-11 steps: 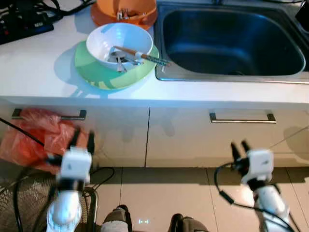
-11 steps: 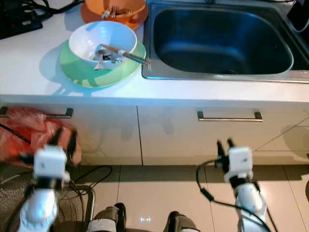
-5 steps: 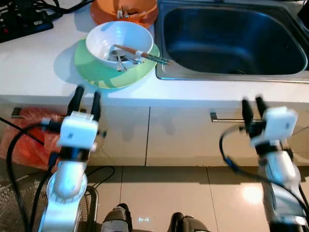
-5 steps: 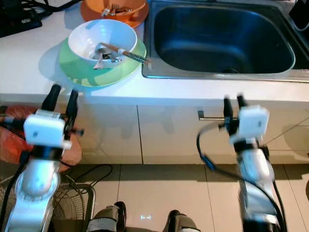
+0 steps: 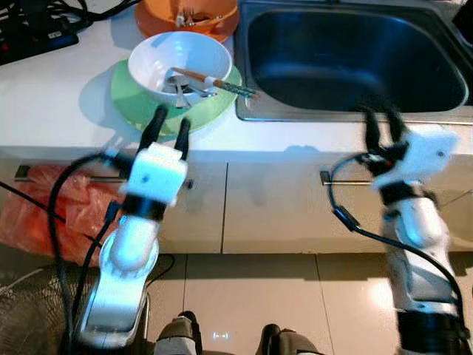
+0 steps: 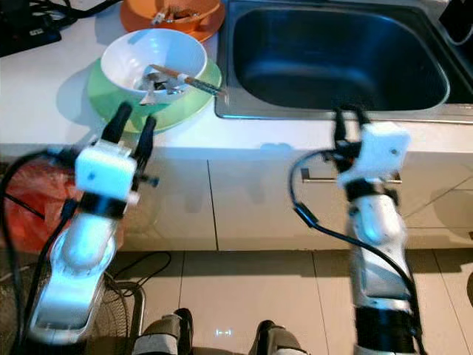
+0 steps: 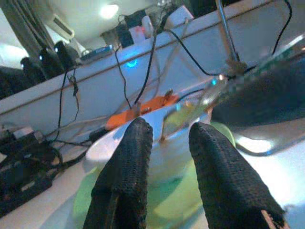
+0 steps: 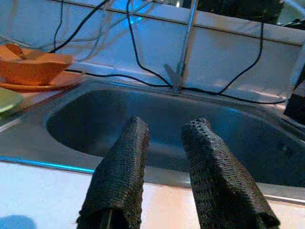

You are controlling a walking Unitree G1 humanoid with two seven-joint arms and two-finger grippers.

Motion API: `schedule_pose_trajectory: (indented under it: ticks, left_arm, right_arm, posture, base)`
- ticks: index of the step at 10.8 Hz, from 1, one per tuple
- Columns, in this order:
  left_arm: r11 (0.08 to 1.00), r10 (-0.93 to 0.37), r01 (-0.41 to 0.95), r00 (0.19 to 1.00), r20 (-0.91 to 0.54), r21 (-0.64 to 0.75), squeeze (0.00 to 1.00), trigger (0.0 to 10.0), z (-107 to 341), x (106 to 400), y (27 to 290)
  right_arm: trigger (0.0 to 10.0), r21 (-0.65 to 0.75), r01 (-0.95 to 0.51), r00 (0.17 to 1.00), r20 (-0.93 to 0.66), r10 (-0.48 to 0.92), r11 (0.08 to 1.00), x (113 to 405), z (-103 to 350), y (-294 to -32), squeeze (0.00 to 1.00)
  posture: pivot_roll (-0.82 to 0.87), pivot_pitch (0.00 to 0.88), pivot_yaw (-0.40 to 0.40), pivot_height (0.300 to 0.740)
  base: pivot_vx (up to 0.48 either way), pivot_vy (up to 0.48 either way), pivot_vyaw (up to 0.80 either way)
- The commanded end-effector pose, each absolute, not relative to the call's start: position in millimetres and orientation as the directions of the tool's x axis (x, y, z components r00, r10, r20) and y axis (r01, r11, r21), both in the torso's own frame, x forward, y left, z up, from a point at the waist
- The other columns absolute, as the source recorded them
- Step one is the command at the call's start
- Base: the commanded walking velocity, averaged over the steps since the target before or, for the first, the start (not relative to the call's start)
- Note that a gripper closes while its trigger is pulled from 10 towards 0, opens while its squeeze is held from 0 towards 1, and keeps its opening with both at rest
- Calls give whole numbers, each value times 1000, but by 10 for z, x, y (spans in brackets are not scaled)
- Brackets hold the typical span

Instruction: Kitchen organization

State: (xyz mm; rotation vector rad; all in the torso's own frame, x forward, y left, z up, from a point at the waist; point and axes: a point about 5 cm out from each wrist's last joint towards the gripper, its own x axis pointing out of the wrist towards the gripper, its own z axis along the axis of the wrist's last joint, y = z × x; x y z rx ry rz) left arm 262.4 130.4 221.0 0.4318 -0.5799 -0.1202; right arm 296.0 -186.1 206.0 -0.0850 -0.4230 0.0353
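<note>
Left wrist view: both grippers' jaws slightly parted, empty, left gripper [image 5: 169,124] facing white bowl [image 5: 179,65].

White bowl [image 5: 179,65] sits upright on green plate [image 5: 172,100], on the white counter just left of the steel sink [image 5: 355,63]. Bowl holds a jumble of metal cutlery [image 5: 181,89]. Chopsticks [image 5: 214,83], brown with patterned ends, lean across the bowl's rim nearest the sink, tips pointing out over the plate edge toward the sink's front left corner. Orange bowl [image 5: 191,16] stands behind the white bowl, away from the counter front, also left of the sink, on a matching orange plate, with forks [image 5: 186,15] inside. Sink basin looks dark and bare; contents at its far end cannot be made out.
</note>
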Motion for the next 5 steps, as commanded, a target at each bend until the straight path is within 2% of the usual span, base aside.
schedule_pose_trajectory:
  ticks: [1,5]
  left_arm:
    - [896,-242,-1,837,491,443,0,10000,2196,2650,1284]
    - [882,-270,-14,806,527,472,0,10000,2320,2800,1240]
  right_arm:
    - [10000,-70,-25,914,404,51,997,2984,2075,-1830,0]
    - [10000,-16,-109,897,429,105,994,3255,2189,-1536,0]
  posture:
    - [156,227,-46,740]
    - [171,211,-41,740]
  base:
    - [0,0,0]
    - [0,0,0]
